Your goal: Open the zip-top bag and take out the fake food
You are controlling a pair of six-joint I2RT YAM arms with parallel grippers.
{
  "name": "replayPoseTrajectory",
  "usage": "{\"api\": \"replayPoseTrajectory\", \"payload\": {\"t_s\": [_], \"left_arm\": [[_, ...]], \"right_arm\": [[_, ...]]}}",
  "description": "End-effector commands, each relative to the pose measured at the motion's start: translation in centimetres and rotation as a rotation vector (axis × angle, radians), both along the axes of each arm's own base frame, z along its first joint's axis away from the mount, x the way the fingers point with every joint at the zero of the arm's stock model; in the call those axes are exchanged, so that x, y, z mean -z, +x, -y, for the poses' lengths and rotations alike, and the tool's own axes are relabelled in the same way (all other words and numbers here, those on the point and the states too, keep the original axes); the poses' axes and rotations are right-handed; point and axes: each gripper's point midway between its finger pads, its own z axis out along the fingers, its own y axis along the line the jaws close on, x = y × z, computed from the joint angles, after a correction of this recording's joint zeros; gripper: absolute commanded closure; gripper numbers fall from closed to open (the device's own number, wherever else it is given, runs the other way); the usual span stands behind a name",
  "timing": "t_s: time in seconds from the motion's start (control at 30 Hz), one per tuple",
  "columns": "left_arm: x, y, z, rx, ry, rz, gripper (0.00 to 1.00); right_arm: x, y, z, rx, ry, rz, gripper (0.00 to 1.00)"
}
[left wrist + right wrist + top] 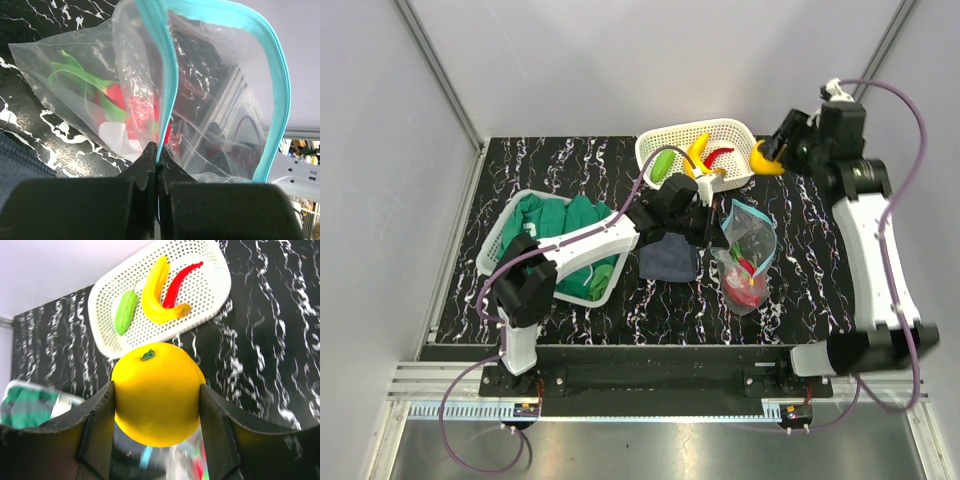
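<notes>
Pinching one lip of the zip-top bag (220, 100) at its teal strip (167, 75) with the left fingers (151, 167), shut tight on the plastic; lifting that lip so the mouth gapes wide and a toy can come out easily. Resting the bag's bottom on the counter (570, 150), just in front of the white basket (745, 128), with a dark cloth (668, 260) close beside it.

Squeezing a round yellow fruit (157, 390) between the right fingers (776, 148), closed on both its sides; holding it in the air just right of the basket, most likely to drop it in.

Already lying in the basket: a banana (700, 150), a green veggie (663, 165) and a red chili (720, 155); a tidy spot for the pieces taken out.

Left to get out: something red (117, 95) with green bits, deep in the bag, at the end far from the basket.
</notes>
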Motion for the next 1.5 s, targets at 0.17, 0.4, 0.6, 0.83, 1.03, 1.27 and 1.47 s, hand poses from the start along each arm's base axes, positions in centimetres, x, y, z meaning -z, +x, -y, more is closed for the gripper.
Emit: {"api": "replayPoseTrajectory", "payload": {"t_s": [0.17,0.4,0.6,0.83,1.03,1.27,1.47], "left_arm": [[-4.0,0.0,0.0,-0.003,-0.114,0.091,1.0],[-3.4,-0.1,0.1,0.001,-0.112,0.085,1.0],[-3.1,-0.1,0.2,0.005,-0.111,0.078,1.0],[-3.9,0.1,0.6,0.003,-0.128,0.083,1.0],[-4.6,0.0,0.8,0.01,-0.129,0.091,1.0],[-5.5,-0.2,1.2,0.004,-0.125,0.095,1.0],[-6.9,-0.5,1.6,-0.011,-0.12,0.108,1.0]], "right_arm": [[3.1,14.8,0.4,0.019,-0.065,0.055,1.0],[7.6,22.1,-0.3,-0.019,-0.089,0.03,0.39],[7.1,21.4,-1.0,-0.053,-0.073,-0.056,0.01],[6.9,11.7,-0.3,-0.002,-0.036,-0.244,0.01],[7.8,0.3,-2.2,-0.074,0.086,-0.331,0.1],[5.5,-9.3,-2.5,-0.129,0.018,-0.281,0.25],[4.7,-12.5,-6.3,-0.253,0.115,-0.296,0.47]]}}
